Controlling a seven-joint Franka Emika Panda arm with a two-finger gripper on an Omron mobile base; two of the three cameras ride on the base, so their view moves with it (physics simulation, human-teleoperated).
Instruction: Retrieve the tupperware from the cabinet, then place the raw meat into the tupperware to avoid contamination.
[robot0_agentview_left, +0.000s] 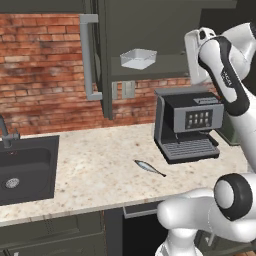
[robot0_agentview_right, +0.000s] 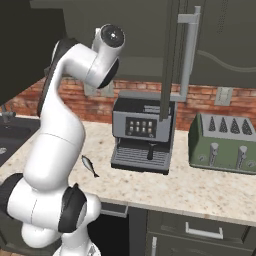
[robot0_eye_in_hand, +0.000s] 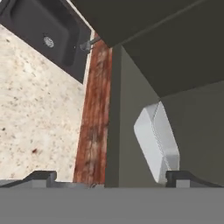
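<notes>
Gripper (robot0_eye_in_hand: 109, 178) wide open, holding nothing, raised at the open cabinet (robot0_agentview_left: 150, 25). Tupperware (robot0_eye_in_hand: 156, 142) sits on the shelf just ahead, toward one fingertip, not between them. Retrieval step under way, apparently; next move calls for centring on the container wall, then closing. Fish (robot0_agentview_left: 149, 167) lies well below on the counter (robot0_agentview_left: 95, 170), beside the coffee machine (robot0_agentview_left: 187, 125).

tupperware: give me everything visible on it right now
The tupperware is a small, shallow rectangular container of translucent greyish-white plastic with thin raised walls, no lid, and looks empty. It sits flat on the shelf of the open cabinet, above the coffee machine. Nothing else touches it; the open gripper is close in front of it.
</notes>
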